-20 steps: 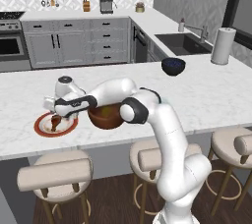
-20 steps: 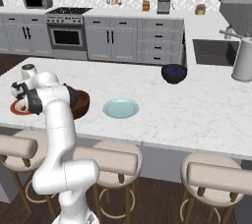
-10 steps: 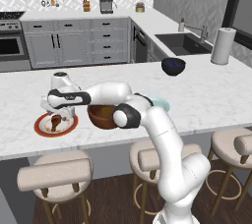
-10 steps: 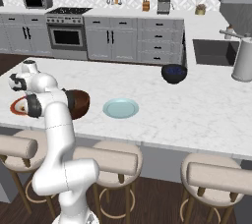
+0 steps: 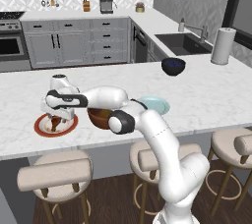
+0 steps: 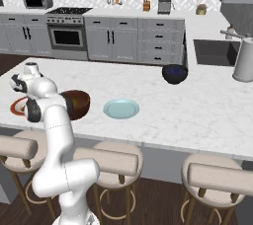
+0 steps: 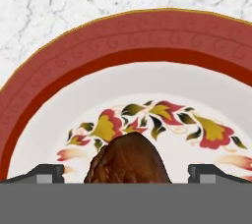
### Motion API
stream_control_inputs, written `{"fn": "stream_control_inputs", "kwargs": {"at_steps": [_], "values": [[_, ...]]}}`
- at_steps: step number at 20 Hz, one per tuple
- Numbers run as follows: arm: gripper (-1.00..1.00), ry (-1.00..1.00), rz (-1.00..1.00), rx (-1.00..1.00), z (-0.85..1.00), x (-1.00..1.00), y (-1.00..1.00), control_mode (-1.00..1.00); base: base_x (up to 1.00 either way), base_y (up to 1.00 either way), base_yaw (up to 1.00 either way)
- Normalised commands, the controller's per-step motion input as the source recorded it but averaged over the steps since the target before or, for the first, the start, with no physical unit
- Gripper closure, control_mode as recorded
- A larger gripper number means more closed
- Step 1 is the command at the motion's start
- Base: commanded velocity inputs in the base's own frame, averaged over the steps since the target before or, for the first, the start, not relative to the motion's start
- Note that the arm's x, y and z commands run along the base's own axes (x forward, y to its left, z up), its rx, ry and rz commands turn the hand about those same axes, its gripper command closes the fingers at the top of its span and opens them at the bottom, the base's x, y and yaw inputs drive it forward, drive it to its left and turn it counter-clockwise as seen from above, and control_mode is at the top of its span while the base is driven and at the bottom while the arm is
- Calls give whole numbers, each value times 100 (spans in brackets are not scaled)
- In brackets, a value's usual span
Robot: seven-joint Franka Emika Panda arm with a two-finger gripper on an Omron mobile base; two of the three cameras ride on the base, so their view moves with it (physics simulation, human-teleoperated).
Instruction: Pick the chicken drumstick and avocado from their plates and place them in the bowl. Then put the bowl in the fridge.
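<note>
1. On the red-rimmed plate [image 7: 64, 56], white in the middle with a leaf-and-flower pattern, lies the chicken drumstick [image 7: 129, 161], a brown lump between the two finger tips.
2. Over that plate [image 5: 43, 126] the gripper [image 5: 60, 121] points down with its fingers spread wide, one on each side of the drumstick and gripping nothing.
3. Just right of the red-rimmed plate stands the wooden bowl [image 5: 100, 118], dark reddish-brown; the arm hides its inside, so I cannot tell what it holds.
4. Right of the bowl sits the pale blue-green plate [image 6: 121, 108], flat and bare on its face.
5. Further from the red-rimmed plate, towards the sink [image 5: 183, 42], stands a small dark bowl [image 5: 173, 66], and beyond it a paper towel roll [image 5: 222, 45].
6. All of these rest on a white marble island counter [image 5: 206, 95], with padded stools [image 5: 55, 174] along its near edge.
7. Behind the island run grey cabinets [image 6: 123, 41], an oven [image 6: 65, 35] and a coffee machine [image 5: 106, 1].
</note>
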Motion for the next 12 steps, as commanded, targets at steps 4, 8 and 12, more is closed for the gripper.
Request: {"fn": "stream_control_inputs", "kwargs": {"at_steps": [4, 8, 12], "values": [[-100, 0, 0, 0, -31, 0, 0, -100, 0, 0, 0], [100, 0, 0, 0, -21, -1, 0, -100, 0, 0, 0], [100, 0, 0, 0, -9, -11, 0, -100, 0, 0, 0]]}}
